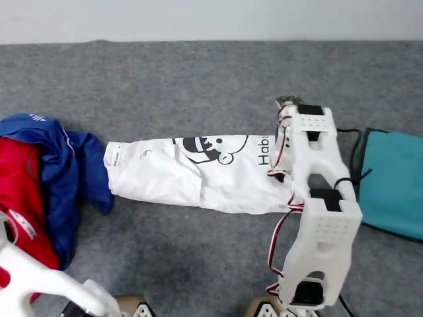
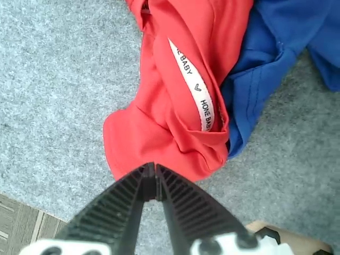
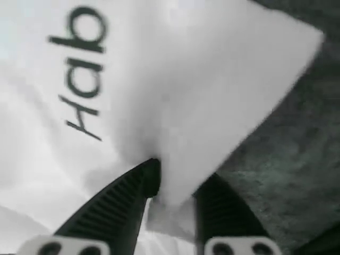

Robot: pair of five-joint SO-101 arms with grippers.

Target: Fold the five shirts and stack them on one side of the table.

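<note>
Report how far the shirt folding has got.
Done: the teal shirt lies flat, seemingly folded. In hand: the right gripper pinches an edge of the white shirt. Remaining: the red shirt and blue shirt lie crumpled near the shut left gripper.

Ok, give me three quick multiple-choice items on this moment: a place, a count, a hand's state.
1. Where in the high view is the teal shirt? A) right edge B) left edge C) centre
2. How many shirt colours show there? A) two B) four C) five
3. The left hand is: A) shut, empty B) gripping cloth C) wide open
Answers: 1 A, it lies at the right edge. 2 B: red shirt, blue shirt, white shirt, teal. 3 A: its fingers meet with nothing between.
</note>
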